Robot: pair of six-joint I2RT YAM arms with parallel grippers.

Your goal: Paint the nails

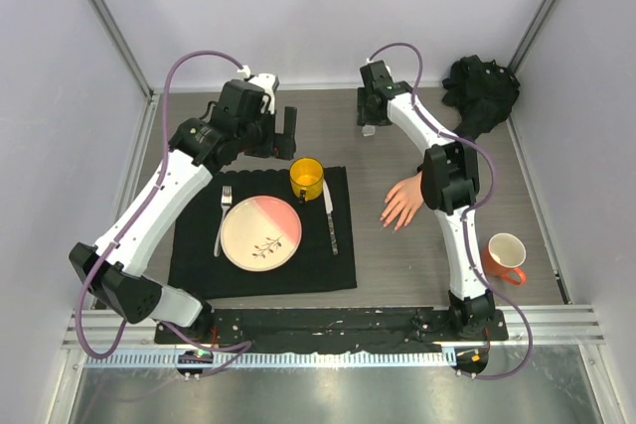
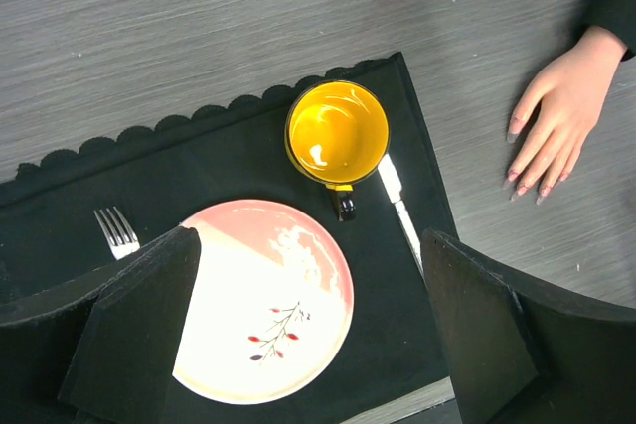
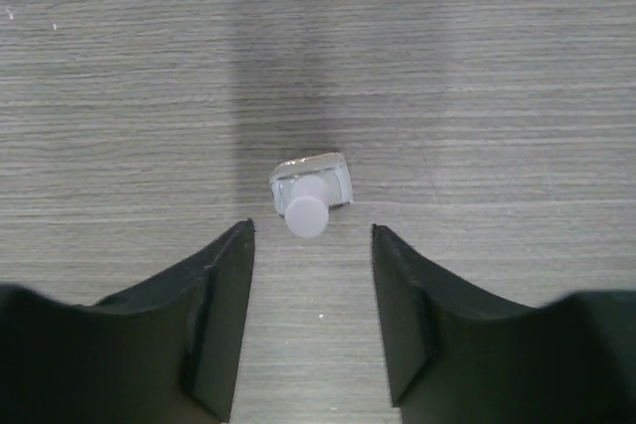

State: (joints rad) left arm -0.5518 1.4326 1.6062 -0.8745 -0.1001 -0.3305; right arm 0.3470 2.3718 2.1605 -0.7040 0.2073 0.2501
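Setup, large to small:

- Table [image 1: 397, 265]: grey wood grain. A black placemat [image 1: 199, 255] lies on its left half and carries a plate [image 1: 260, 232], a yellow mug [image 1: 307, 178] and cutlery.
- Mannequin hand [image 1: 402, 203]: flat on the table just right of the placemat, fingers pointing diagonally toward the placemat and the near edge. In the top view the right forearm crosses over its wrist.
- Left claw [image 2: 308, 240]: fingers wide apart, holding nothing, hanging above the plate and mug.
- Right claw [image 3: 310, 235]: fingers apart, empty, poised over the small clear bottle [image 3: 311, 191] at the far side of the table. The pale cap sits just ahead of the gap.
- Nails [image 2: 523, 189]: long and pinkish at the fingertips. Cannot tell whether that is polish.

Step in hand (judgement): fetching the bottle. Painting not begun.

Risks:
- The bottle is small, light and smooth. An off-centre close could tip it or squirt it out sideways.
- A pinch on the cap alone may slip.
- The right arm swinging back may nudge the mannequin hand out of place
- The left claw coming across may clip the yellow mug
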